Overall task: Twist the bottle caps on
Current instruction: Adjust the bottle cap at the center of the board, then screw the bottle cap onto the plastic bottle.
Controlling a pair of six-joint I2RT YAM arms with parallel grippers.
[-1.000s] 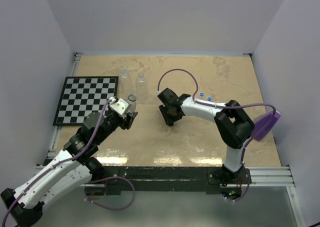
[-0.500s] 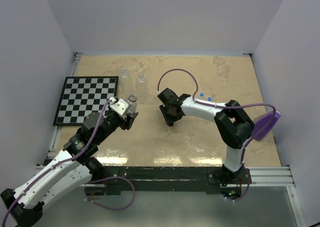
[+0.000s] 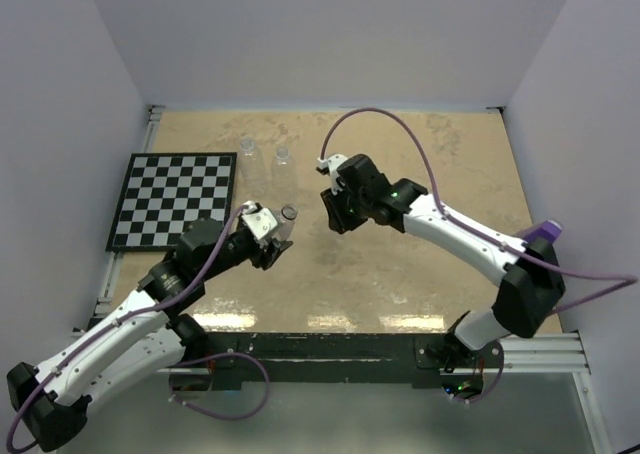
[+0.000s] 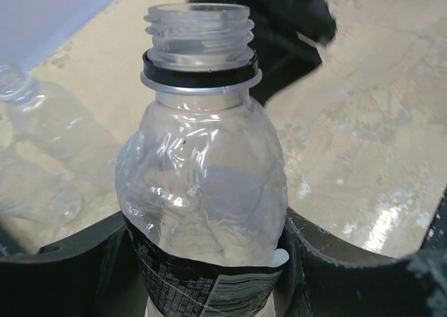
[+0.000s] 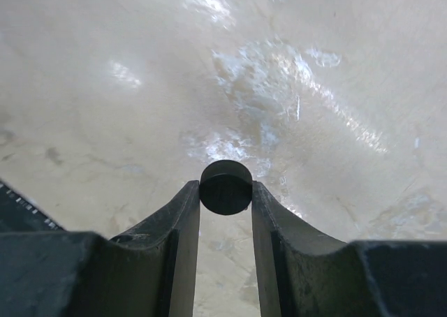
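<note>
My left gripper (image 3: 277,240) is shut on a clear bottle (image 3: 286,220) and holds it upright left of centre. In the left wrist view the bottle (image 4: 202,170) fills the frame, with its threaded neck open and a black ring below it. My right gripper (image 3: 338,214) is shut on the black cap (image 5: 225,187), pinched between its fingertips above the table and just right of the held bottle. Two more clear bottles (image 3: 248,150) (image 3: 282,157) stand uncapped at the back. The blue caps are hidden behind my right arm.
A checkerboard mat (image 3: 175,199) lies at the left of the beige table (image 3: 440,144). A purple object (image 3: 545,232) sits at the right edge. White walls enclose the table on three sides. One of the other bottles (image 4: 28,114) shows left in the left wrist view.
My right arm has stretched out and lifted, gripper rising almost straight up with the black cap. My left gripper has moved right and nearer with the bottle.
</note>
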